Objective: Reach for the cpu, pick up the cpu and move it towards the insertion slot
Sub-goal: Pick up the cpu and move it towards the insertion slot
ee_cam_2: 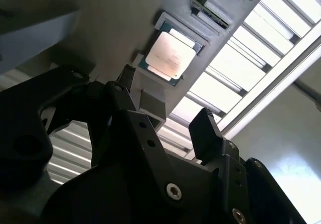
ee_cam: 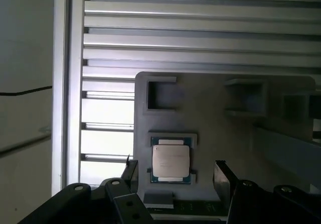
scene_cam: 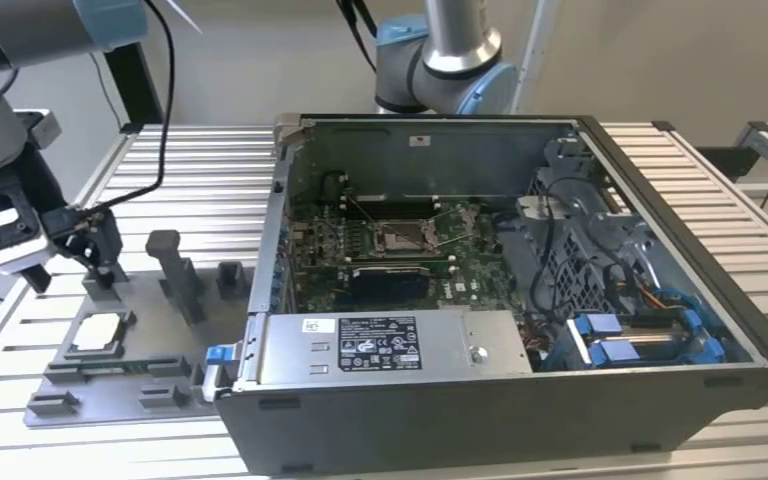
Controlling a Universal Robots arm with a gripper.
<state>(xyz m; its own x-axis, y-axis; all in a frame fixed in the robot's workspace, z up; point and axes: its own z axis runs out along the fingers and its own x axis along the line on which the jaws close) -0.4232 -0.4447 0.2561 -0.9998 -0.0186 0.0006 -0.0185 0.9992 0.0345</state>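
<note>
Cpu (ee_cam: 171, 162) lies flat, silvery face up, in a shallow nest of the grey fixture (scene_cam: 124, 385) on the slatted tabletop (scene_cam: 197, 180), to the exterior view's left of the open case (scene_cam: 491, 425). The slot (scene_cam: 402, 236) sits inside that case on the green board, well apart from the chip. My end effector (scene_cam: 71, 268) hangs above the fixture with its fingers (ee_cam: 220, 173) spread apart and nothing between them. In the first wrist view the chip sits between the two tips, though I am not down at its level and touch nothing. I judge this to be the reach. To do it well I should come down straight, keep the chip centred between the tips, and line my fingers up square with two opposite edges. The nest walls stand close around the chip, so a skewed descent could catch a tip on the fixture. Contact belongs on the edges only, with the chip kept level.
</note>
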